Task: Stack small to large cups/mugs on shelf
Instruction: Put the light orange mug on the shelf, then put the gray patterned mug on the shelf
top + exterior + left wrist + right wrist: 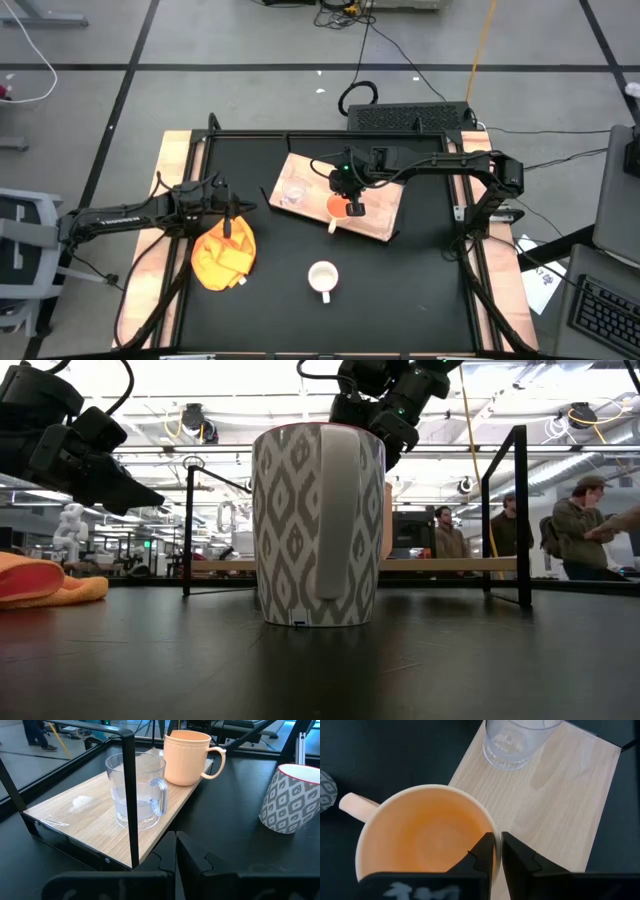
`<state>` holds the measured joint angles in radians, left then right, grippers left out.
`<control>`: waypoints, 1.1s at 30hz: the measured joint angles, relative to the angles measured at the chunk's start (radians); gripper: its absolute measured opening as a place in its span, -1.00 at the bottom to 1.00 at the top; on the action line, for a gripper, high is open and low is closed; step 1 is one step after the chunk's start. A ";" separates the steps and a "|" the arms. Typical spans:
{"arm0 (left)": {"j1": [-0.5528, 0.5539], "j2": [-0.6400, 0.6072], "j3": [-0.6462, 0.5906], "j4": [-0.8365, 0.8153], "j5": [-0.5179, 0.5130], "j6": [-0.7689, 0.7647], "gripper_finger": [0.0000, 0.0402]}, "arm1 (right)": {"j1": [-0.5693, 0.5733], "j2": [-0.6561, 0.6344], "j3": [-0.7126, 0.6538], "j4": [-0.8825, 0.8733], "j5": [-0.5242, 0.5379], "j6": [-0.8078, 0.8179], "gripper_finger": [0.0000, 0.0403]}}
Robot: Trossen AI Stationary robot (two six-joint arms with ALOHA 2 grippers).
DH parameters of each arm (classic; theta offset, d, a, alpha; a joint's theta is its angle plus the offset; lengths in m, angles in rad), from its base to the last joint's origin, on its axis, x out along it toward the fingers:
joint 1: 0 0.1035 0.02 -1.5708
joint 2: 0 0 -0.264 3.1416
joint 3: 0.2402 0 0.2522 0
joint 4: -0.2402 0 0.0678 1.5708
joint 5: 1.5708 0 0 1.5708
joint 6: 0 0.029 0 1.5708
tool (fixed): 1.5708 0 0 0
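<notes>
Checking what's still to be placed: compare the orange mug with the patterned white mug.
The orange mug stands on the wood board beside the clear cup; the white mug sits on the black table, off the board. The orange one is plain, the white one grey-patterned. The right end effector straddles the orange mug's rim; nothing touches the white one. Both are upright and handled.

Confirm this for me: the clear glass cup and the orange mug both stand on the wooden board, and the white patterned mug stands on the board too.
Not quite. The clear glass cup and orange mug do stand on the wooden board, but the white patterned mug stands on the black tabletop, off the board. The high view shows this.
</notes>
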<state>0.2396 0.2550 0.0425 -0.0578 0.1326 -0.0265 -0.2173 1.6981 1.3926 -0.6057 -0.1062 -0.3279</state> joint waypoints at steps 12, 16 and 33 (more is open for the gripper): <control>0.000 0.000 0.000 0.000 0.000 0.000 -0.92 | 0.000 0.000 0.000 0.000 0.000 0.026 -0.47; 0.000 0.000 0.000 0.000 0.000 0.000 -0.92 | 0.001 -0.003 0.000 -0.003 0.000 0.041 -0.39; 0.000 0.000 0.000 0.000 0.000 0.001 -0.92 | 0.003 -0.175 0.000 -0.020 0.000 0.101 -0.46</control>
<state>0.2395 0.2554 0.0422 -0.0578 0.1322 -0.0257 -0.2142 1.5231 1.3930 -0.6258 -0.1062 -0.2269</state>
